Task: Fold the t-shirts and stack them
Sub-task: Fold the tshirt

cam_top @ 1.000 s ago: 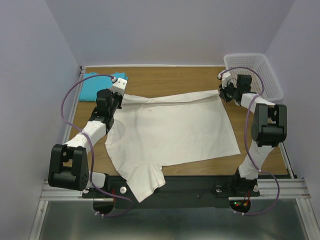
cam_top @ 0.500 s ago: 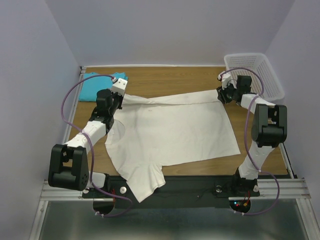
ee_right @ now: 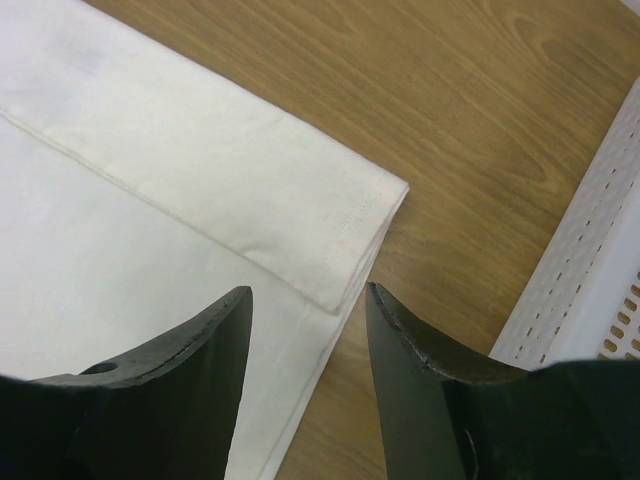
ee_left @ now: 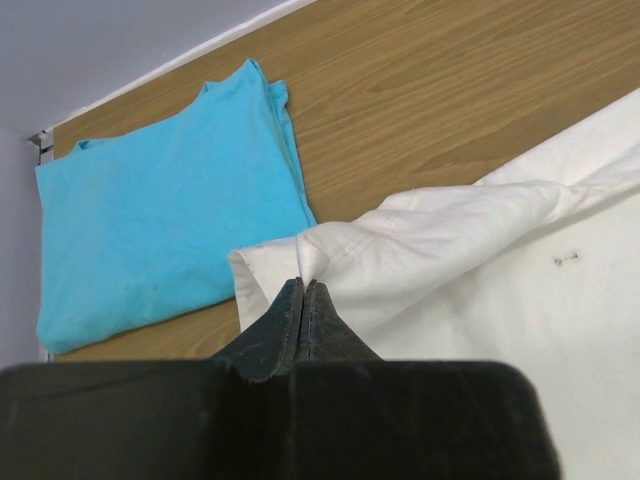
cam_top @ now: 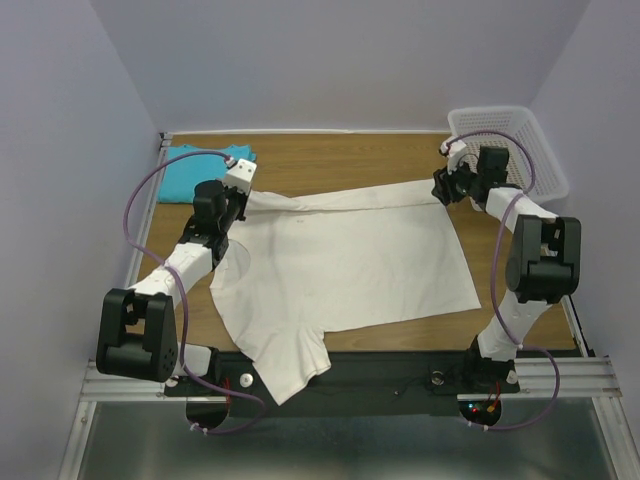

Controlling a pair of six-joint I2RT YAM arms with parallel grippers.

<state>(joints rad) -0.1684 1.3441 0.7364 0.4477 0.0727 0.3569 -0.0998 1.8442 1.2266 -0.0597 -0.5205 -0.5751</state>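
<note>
Left arm (cam_top: 190, 255) partly hides the folded blue shirt (cam_top: 188, 176), far-left on the surface (cam_top: 340, 160). Cream shirt (cam_top: 350, 250) lies spread centrally (far edge folded over); left gripper (ee_left: 303, 290) jaws clench its corner, right gripper (ee_right: 308, 300) jaws released.

No text, label, brand, number or sign can be read in any view. The left wrist view shows a small dark mark on the cream shirt (ee_left: 480, 300); it is too small to tell whether it is lettering.
</note>
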